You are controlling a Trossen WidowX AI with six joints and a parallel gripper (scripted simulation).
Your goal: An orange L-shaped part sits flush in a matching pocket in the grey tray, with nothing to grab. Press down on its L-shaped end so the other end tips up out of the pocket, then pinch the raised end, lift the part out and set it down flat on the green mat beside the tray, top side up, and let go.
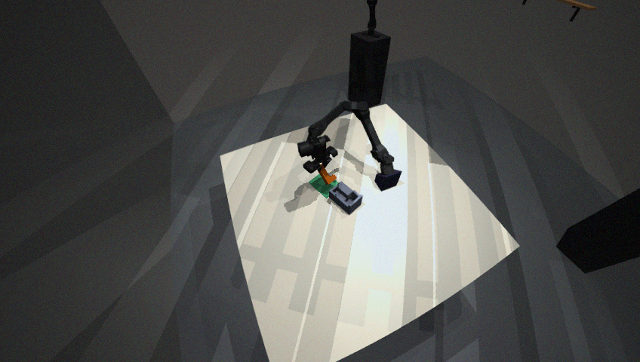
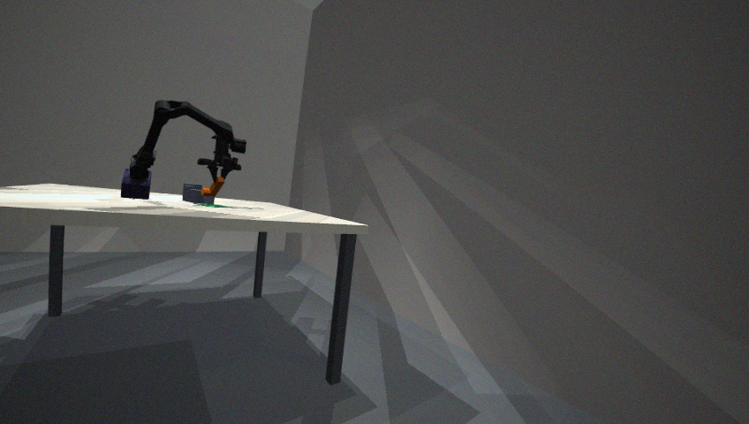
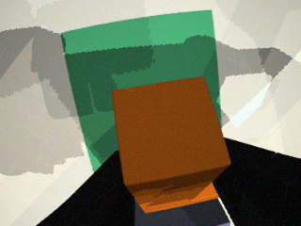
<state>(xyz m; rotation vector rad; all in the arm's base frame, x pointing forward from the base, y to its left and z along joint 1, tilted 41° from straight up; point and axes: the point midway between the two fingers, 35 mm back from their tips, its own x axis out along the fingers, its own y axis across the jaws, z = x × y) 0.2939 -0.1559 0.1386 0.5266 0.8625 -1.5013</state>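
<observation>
The tool [image 1: 321,167] pinches one end of the orange part [image 1: 327,176], which hangs steeply tilted — long axis slanting down toward the green mat [image 1: 319,185] just below it, beside the grey tray [image 1: 346,197] near the middle of the table.

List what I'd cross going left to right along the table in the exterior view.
Arm base → grey tray → orange L-shaped part, hanging tilted from the shut jaws of the gripper → green mat on the table.
</observation>
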